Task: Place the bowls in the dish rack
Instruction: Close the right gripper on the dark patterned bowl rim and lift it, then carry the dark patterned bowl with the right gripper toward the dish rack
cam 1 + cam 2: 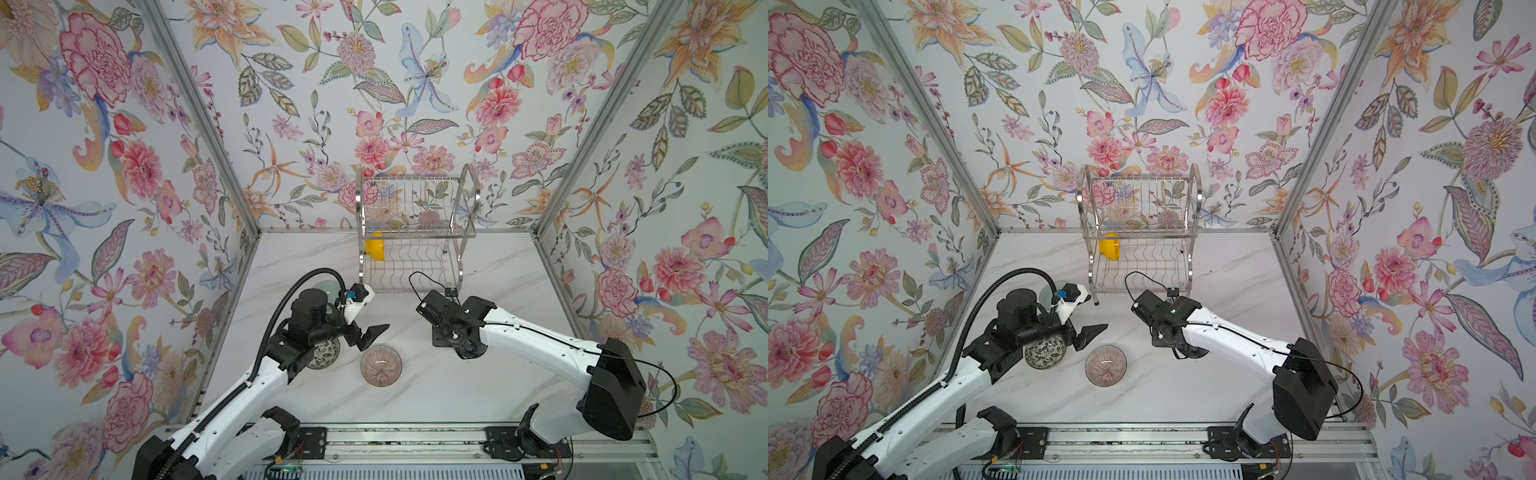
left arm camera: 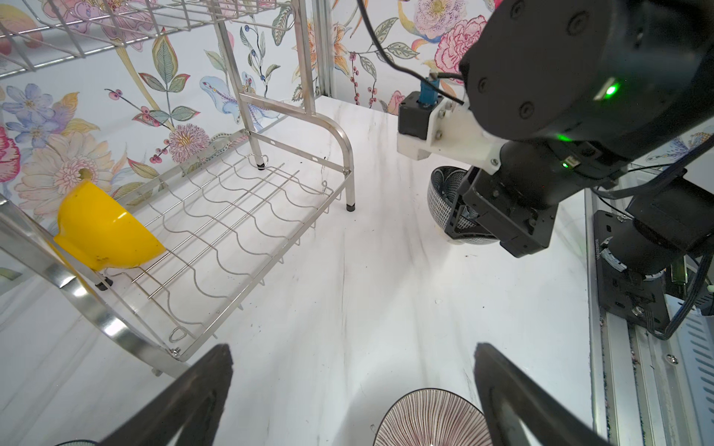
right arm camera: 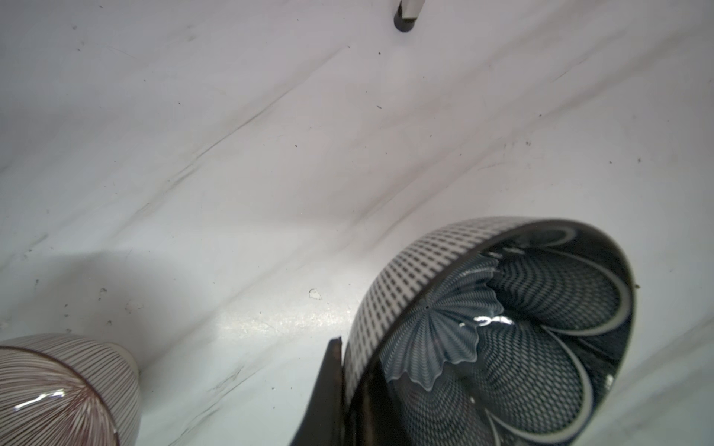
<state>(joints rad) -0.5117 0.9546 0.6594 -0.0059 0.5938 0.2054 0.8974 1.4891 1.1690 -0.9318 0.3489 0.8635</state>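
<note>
Right gripper: jaws clamped on the rim of the navy bowl, one finger outside the dotted wall, the other inside. The bowl is tipped on its side with the petal-patterned inside facing sideways. It sits low at the table, right of centre and in front of the dish rack. Can't tell if its foot touches the marble. In both top views the right wrist covers nearly all of it.

Left gripper: jaws wide apart, nothing between them. It hovers over the table just beside the pink ribbed bowl, not touching it. That bowl stands upright, mouth up, near the table's middle, well apart from the navy bowl.

Yellow bowl is in the dish rack, at the left end of the lower tier, standing on edge among the wires.

White speckled bowl is on the table, partly under the left arm. It is left of the pink ribbed bowl, near it but apart. Pale green bowl is on the table behind the left wrist, mostly hidden, near the rack's front left leg.

The dish rack stands at the back centre of the table, close to the floral wall.
</note>
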